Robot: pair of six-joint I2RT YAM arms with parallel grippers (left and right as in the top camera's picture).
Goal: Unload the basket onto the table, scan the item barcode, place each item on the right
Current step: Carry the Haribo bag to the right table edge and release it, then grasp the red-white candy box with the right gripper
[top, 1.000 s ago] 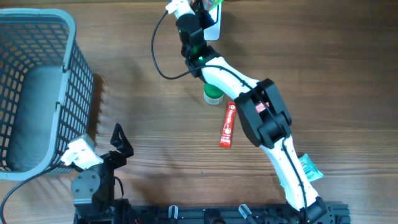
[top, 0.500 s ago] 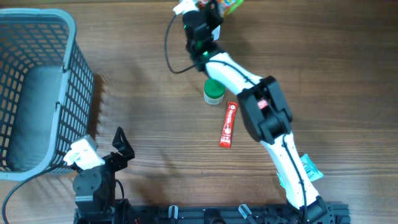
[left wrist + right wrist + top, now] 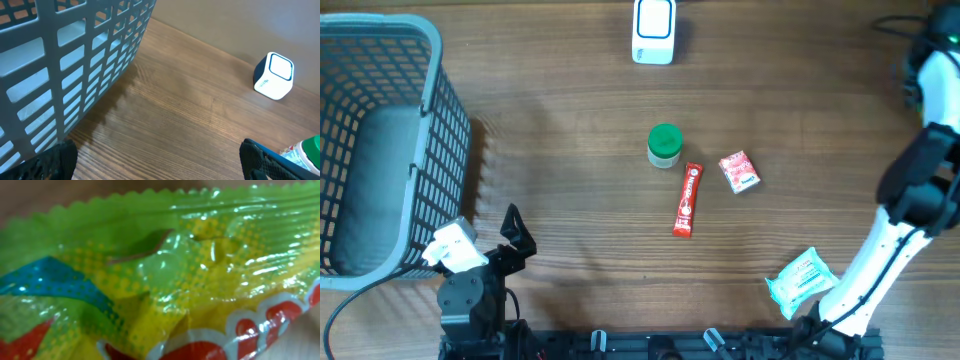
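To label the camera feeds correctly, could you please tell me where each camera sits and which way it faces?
Overhead: above the table, looking straight down on basket, scanner, green-lidded jar; left arm, left end effector and right arm show.
Left wrist: low, facing across the table; own fingertips at bottom corners.
Right wrist: filled by a green-and-yellow packet, apparently in its grip; no fingers visible.
Shared: overhead and left wrist both show basket, scanner.

A grey mesh basket (image 3: 445, 150) stands at the table's (image 3: 570, 220) left edge. 4 loose things lie on the wood: a green-lidded jar (image 3: 664, 145) near the middle, a red stick (image 3: 688, 200) just below it, lying lengthwise and touching or nearly touching the jar, a small red box (image 3: 739, 171) just right of the stick, and a teal pack (image 3: 802, 277) well apart, lower right.
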